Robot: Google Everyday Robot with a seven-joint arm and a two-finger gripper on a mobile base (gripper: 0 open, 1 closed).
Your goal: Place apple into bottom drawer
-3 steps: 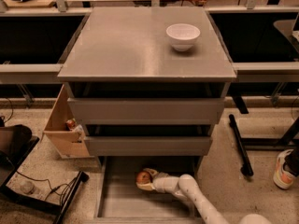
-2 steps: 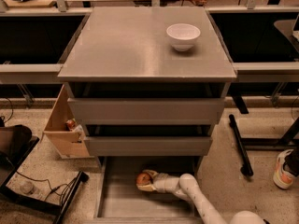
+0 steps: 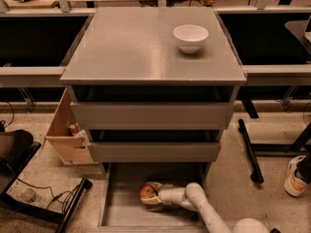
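Bowl [image 3: 190, 37], white, sits on the counter [image 3: 136, 47] well above; a wooden box [image 3: 65, 140] stands lower left. The middle drawer front [image 3: 154, 151] overhangs the open bottom drawer [image 3: 121, 212], its far left bare. Inside, near the middle, the tool [image 3: 149, 195] clasps the red, yellow-patched apple [image 3: 146, 191].

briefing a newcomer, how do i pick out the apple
Find the grey cabinet; its bottom drawer stands open at floor level. In it, at the tip of the claw, is the apple: small, round, red, unlike the white bowl on top.
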